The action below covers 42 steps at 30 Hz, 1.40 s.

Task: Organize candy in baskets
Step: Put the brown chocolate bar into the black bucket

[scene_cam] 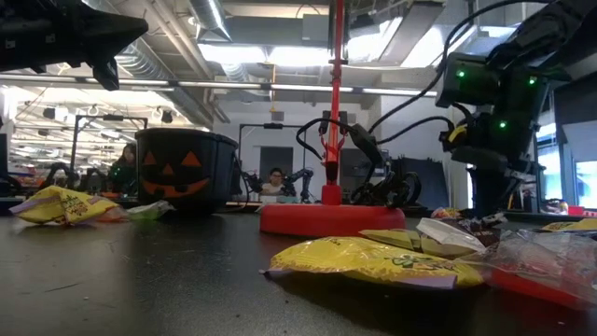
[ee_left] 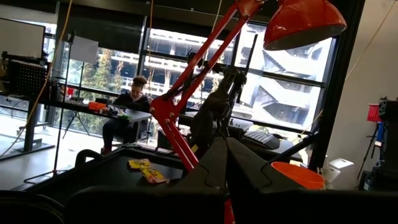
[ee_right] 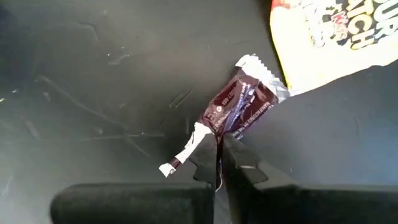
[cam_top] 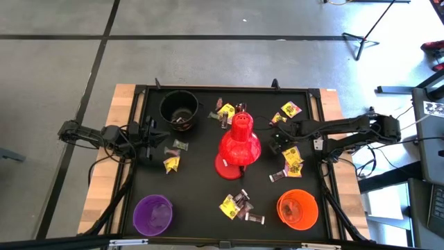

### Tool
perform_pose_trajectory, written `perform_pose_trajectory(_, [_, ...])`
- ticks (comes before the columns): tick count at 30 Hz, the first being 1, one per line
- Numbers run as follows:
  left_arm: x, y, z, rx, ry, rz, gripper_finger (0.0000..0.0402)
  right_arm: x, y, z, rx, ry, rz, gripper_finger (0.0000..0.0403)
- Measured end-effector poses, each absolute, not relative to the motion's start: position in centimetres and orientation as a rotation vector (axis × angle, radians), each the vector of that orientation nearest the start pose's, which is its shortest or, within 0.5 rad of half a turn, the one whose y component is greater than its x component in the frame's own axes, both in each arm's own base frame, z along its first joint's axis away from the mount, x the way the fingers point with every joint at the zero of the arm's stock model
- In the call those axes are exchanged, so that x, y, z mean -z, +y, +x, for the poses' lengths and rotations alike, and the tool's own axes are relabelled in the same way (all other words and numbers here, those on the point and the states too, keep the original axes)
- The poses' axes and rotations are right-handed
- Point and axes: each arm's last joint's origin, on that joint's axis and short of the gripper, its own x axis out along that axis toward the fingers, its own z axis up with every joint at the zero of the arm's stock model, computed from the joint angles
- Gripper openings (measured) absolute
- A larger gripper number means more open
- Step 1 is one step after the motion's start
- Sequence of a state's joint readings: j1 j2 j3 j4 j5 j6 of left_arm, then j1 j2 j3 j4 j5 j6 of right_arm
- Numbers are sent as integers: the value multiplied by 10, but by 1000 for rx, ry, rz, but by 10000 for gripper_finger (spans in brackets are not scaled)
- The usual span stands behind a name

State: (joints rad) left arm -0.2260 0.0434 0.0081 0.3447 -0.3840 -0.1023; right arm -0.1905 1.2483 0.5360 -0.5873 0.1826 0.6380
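Right gripper [ee_right: 219,158] fingers are clenched on the brown candy's [ee_right: 239,107] edge just ahead; with so little caught, it may slip as you lift.

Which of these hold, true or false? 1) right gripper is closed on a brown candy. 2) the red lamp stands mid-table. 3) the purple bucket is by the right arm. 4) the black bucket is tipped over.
1) True: the right gripper is shut on a brown candy.
2) True: the red lamp stands mid-table.
3) False: the purple bucket sits on the left arm's side; the orange bucket is on the right.
4) False: the black bucket stands upright.
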Motion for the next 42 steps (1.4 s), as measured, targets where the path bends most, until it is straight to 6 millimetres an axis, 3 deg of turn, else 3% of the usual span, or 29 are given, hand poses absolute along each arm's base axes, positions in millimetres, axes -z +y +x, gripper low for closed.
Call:
perform_pose_trajectory(11, [-195,-10,93,-142,-303,-194,0,-200,-42,186,673,893,527,1])
perform_pose_trajectory(22, [-195,-10,93,-142,-304,-195,0,-256,-44,183,602,443,434,0])
perform_pose_trajectory(31, [-195,-10,93,-142,-303,-194,0,-267,-37,181,537,371,365,0])
perform_pose_trajectory(42, [-196,-10,93,-138,-319,-218,0,-283,-9,188,455,235,173,0])
